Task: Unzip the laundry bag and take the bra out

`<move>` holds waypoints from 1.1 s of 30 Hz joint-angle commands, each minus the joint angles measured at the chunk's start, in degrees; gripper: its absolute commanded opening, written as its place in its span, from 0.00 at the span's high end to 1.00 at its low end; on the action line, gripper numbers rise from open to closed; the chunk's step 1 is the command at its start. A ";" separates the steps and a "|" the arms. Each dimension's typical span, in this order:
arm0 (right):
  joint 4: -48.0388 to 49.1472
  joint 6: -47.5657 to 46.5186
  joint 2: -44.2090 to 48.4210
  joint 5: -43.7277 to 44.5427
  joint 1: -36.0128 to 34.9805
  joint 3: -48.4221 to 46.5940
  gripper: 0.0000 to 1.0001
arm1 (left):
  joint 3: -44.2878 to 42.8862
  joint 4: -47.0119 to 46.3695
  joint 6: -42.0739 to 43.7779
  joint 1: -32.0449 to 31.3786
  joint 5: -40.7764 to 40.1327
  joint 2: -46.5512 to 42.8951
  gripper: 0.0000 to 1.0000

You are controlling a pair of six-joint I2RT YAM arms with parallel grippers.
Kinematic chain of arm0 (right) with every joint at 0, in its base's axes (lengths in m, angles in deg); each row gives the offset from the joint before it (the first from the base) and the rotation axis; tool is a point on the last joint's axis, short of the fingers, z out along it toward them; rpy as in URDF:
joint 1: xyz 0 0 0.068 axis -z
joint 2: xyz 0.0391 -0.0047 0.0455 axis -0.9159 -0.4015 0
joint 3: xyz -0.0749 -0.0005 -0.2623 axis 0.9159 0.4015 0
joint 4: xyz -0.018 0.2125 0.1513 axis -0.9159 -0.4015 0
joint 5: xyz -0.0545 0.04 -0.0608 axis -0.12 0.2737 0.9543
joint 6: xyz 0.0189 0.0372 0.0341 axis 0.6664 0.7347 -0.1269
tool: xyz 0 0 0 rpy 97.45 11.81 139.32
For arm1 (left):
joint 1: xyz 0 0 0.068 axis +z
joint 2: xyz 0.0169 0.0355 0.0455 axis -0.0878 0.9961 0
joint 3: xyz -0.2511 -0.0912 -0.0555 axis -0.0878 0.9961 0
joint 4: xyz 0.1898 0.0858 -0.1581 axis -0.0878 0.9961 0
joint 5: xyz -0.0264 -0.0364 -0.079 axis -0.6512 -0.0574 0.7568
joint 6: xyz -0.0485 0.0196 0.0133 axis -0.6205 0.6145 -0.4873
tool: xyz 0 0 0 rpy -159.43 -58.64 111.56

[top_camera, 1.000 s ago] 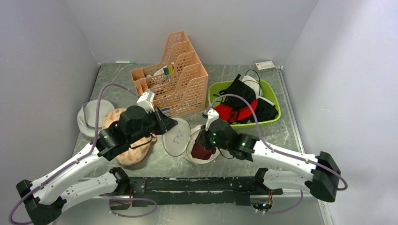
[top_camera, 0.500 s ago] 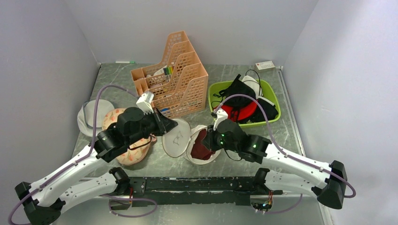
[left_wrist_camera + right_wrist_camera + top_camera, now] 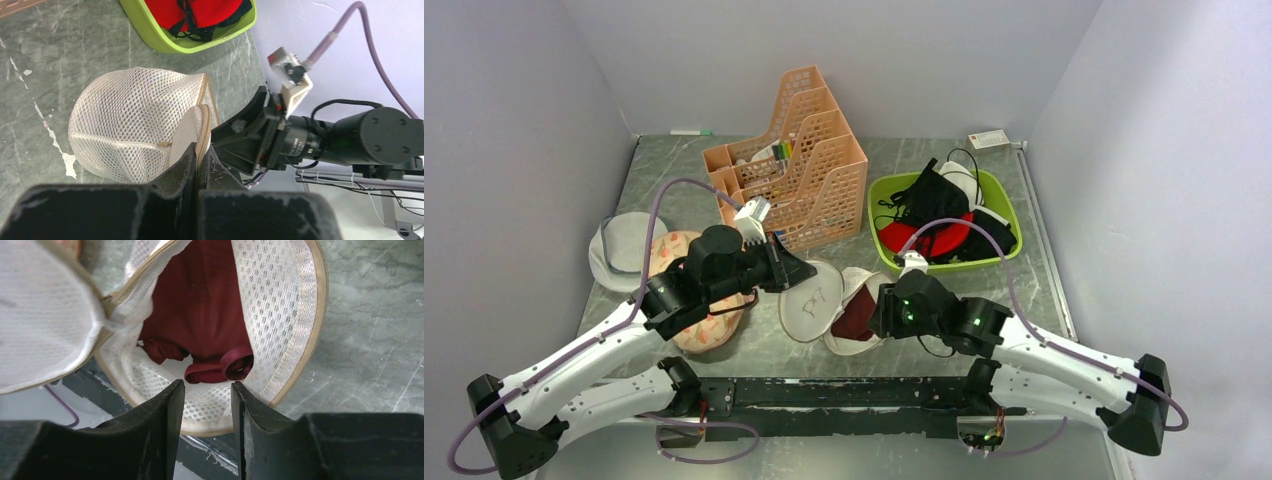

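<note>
Upper centre: peach plastic lattice file organizer [image 3: 794, 170] holding pens. Right of it, lime-green plastic tray [image 3: 944, 266] heaped with red garment [image 3: 929, 240] and black garments [image 3: 934, 195]. Left: greyish-white round flat bag [image 3: 619, 250] just beside peach floral fabric pouch [image 3: 707, 330].

Grey marbled table [image 3: 902, 155], orange organiser [image 3: 799, 175], green tray [image 3: 875, 218], open laundry bag [image 3: 814, 300], floral pouch [image 3: 704, 330], flat round bag [image 3: 619, 250] at left.

We see the bag [image 3: 125, 120] is white net cloth full of little holes, with a tan cloth rim. The bra [image 3: 200, 315] is soft, dull dark-red cloth. The table [image 3: 60, 55] looks like smooth grey stone. The tub [image 3: 160, 44] is shiny green plastic.
</note>
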 commanded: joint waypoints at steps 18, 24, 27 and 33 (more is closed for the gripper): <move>12.77 2.52 -8.88 9.63 -0.26 4.93 0.70 | 0.48 -2.97 -0.74 0.33 3.73 -0.65 0.93; 18.32 -0.21 -8.86 4.57 -0.32 4.18 1.00 | 0.29 -1.99 -0.44 0.32 1.95 -0.95 0.93; 22.30 -1.98 -5.98 -1.10 -0.32 3.48 1.00 | 0.62 -0.92 -1.01 0.34 -0.42 -2.04 0.93; 30.54 -6.03 0.25 -8.61 -0.20 -0.06 1.00 | 1.13 0.84 -2.27 0.37 -5.65 -4.89 0.93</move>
